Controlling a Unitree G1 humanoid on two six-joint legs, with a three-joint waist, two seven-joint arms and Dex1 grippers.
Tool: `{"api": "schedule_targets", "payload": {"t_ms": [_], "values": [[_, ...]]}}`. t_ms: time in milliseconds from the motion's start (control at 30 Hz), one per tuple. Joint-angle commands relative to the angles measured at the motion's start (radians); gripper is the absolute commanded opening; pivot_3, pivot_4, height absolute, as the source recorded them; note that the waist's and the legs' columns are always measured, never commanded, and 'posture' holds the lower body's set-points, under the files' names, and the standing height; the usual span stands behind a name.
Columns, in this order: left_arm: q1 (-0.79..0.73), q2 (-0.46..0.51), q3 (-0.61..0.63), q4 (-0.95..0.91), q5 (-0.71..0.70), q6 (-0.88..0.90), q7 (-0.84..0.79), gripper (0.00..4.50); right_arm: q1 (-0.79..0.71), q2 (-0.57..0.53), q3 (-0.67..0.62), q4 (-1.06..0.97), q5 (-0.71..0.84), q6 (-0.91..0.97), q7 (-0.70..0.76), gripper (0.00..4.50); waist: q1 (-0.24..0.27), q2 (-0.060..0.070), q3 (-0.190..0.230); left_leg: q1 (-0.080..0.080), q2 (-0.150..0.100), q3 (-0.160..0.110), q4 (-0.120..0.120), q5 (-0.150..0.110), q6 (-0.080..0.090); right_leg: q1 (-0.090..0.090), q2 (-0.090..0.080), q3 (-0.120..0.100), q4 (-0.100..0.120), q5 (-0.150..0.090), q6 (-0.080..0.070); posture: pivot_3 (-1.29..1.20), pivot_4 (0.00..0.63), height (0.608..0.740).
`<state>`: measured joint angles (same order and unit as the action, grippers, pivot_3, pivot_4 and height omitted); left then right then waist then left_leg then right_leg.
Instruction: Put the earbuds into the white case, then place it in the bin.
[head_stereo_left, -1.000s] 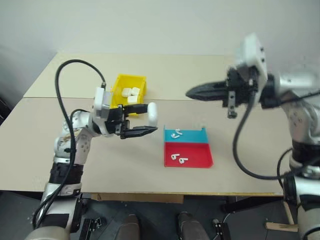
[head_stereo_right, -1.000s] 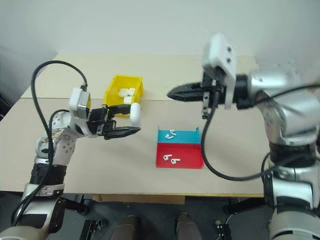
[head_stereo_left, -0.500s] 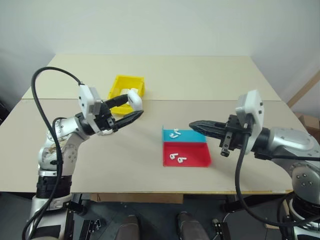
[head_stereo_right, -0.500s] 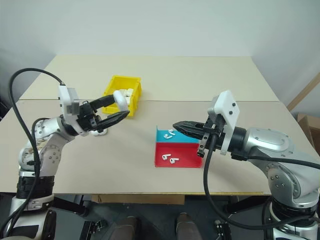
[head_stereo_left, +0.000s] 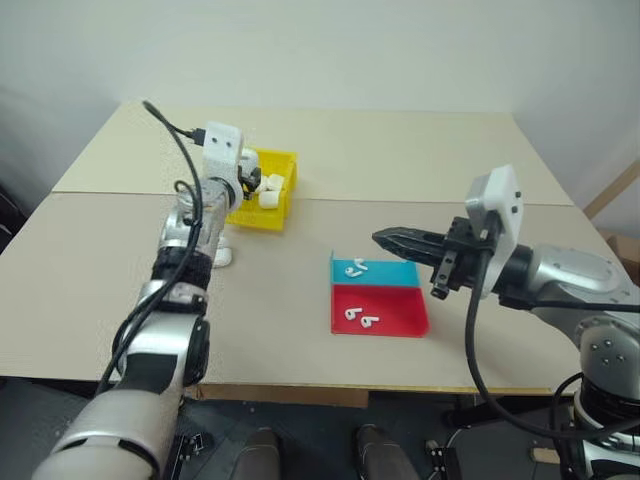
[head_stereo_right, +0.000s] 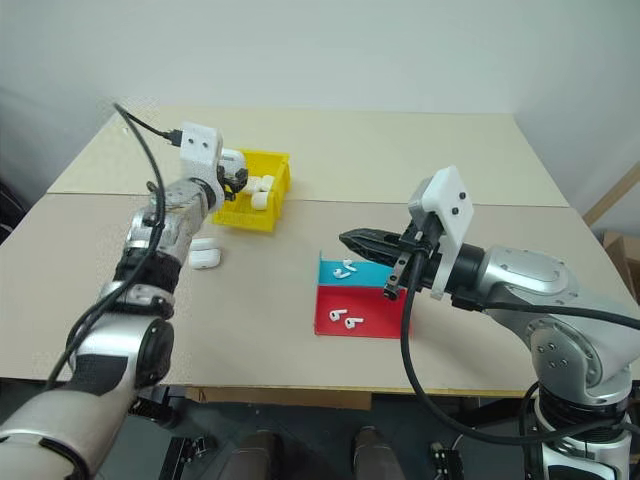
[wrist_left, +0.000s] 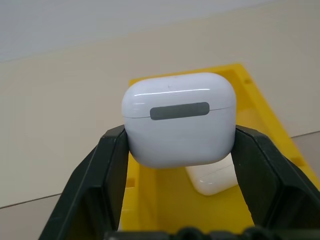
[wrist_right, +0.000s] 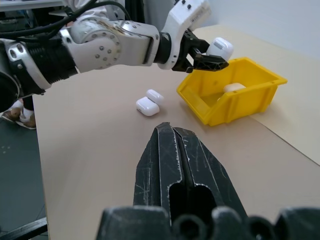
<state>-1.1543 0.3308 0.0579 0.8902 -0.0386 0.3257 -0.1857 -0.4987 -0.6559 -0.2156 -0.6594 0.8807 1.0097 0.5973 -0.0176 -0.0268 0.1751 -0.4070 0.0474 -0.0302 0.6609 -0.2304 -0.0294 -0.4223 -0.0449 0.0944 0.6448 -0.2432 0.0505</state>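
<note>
Left pincer (wrist_left: 177, 150) grips white case (wrist_left: 179, 119), apparently above bin (wrist_left: 260, 95) | right pincer (wrist_right: 175, 145) closed, empty

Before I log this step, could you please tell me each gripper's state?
Left gripper: closed on a white case, above the yellow bin.
Right gripper: closed, empty.

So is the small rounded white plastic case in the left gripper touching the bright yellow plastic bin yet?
Apart. The right wrist view shows the white case, clamped in the left gripper, held clear above the yellow bin's rim.
</note>
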Motion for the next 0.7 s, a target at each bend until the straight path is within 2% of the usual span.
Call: {"api": "schedule_targets", "payload": {"t_ms": [33, 133, 333, 500, 700], "values": [[-0.069, -0.014, -0.010, 0.111, 0.026, -0.106, -0.012, 3.52, -0.012, -0.013, -0.036, -0.032, 0.044, -0.027, -0.019, 0.00, 0.001, 0.000, 0.000, 0.000, 0.000, 0.000, 0.000, 0.000, 0.000, 0.000, 0.000, 0.000, 0.000, 0.000, 0.000, 0.00, 0.150, 0.740], [-0.079, -0.018, -0.007, 0.151, 0.031, -0.162, -0.007, 4.44, -0.007, -0.018, -0.039, -0.036, 0.059, -0.029, -0.030, 0.00, -0.001, 0.000, 0.000, 0.000, 0.000, 0.000, 0.000, 0.000, 0.000, 0.000, 0.000, 0.000, 0.000, 0.000, 0.000, 0.00, 0.150, 0.740], [-0.011, 0.028, 0.023, 0.031, 0.000, -0.167, -0.068, 4.48, 0.007, -0.030, -0.055, -0.025, 0.105, -0.031, -0.049, 0.00, -0.002, 0.000, 0.000, 0.000, 0.000, 0.000, 0.000, 0.000, 0.000, 0.000, 0.000, 0.000, 0.001, 0.000, 0.000, 0.00, 0.150, 0.740], [0.213, 0.110, 0.060, -0.382, -0.133, -0.122, -0.311, 4.48, 0.042, -0.052, -0.042, -0.009, 0.071, -0.064, -0.030, 0.00, -0.007, 0.000, 0.000, 0.000, 0.000, 0.000, 0.000, 0.000, 0.000, -0.001, 0.000, 0.001, 0.002, 0.000, 0.000, 0.00, 0.150, 0.740], [0.482, 0.277, 0.077, -0.787, -0.303, -0.019, -0.618, 4.48, 0.117, -0.081, -0.009, 0.037, -0.034, -0.165, 0.033, 0.00, -0.008, 0.000, 0.000, 0.001, 0.001, 0.001, 0.000, 0.001, -0.001, 0.000, 0.000, 0.001, 0.003, 0.000, 0.000, 0.00, 0.150, 0.740]]}}
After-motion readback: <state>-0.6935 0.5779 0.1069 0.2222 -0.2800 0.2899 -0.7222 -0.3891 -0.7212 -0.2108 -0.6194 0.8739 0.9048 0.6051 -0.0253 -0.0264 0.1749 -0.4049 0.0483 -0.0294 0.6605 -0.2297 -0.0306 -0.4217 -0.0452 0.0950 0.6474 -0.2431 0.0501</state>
